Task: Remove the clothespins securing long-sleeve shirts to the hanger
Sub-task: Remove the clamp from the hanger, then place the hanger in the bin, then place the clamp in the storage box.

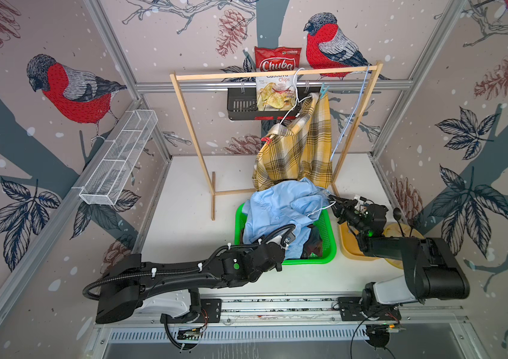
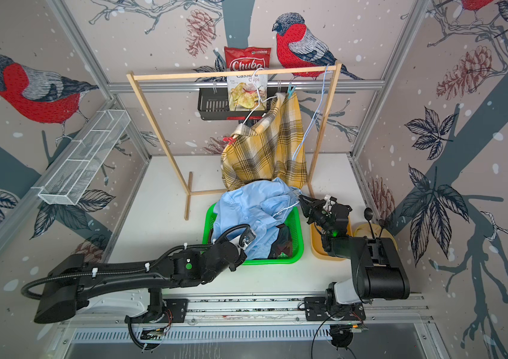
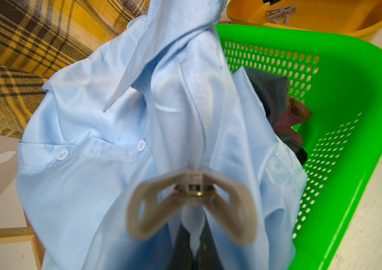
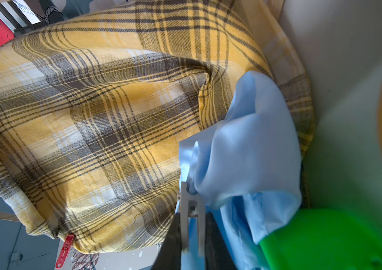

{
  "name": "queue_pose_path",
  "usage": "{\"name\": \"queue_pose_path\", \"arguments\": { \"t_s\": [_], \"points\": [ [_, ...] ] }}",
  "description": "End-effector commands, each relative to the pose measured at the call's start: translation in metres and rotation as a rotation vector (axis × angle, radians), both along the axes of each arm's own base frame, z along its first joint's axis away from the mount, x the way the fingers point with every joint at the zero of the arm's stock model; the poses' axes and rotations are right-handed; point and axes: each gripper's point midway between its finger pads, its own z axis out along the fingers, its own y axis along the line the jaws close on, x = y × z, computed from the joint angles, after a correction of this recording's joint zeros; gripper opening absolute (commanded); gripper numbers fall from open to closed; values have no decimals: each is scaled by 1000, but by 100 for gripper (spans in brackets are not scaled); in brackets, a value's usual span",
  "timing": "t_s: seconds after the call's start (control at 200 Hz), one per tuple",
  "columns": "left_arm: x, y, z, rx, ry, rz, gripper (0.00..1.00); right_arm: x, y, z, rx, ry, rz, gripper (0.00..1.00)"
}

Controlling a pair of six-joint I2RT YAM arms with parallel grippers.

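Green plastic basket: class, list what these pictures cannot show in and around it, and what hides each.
Dark crumpled shirt: mostly buried under the light blue shirt, top views.
Left gripper: what its shut jaws pinch is blurred, left wrist view; hidden under its wrist, top views.
Yellow plastic tray: cut off by the edge, left wrist view; partly under the right arm, top views.

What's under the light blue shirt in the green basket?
A dark shirt pokes out beneath the light blue shirt, inside the green basket. Its full extent, and anything else beneath, is covered.
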Motion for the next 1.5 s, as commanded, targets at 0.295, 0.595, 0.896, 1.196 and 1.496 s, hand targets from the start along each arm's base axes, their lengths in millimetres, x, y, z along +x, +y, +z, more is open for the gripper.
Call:
{"name": "queue_pose_path", "arguments": {
  "t_s": [0.295,0.595,0.896,1.196,1.496],
  "points": [
    [4,-1,6,-30,-13,31,0,-12,-6,1,-58,1,13,12],
    [5,1,8,-33,-14,41,0,-24,-31,16,-108,-15,-18,11],
    [4,-3,12,-39,-14,26,0,-62,-100,-11,-317,134,-142,14],
    [16,-9,39,-34,-88,55,0,-78,-110,-55,-419,240,-124,16],
    [35,-31,49,15,-171,107,0,-79,-116,-66,-508,273,-122,40]
  ]
}}
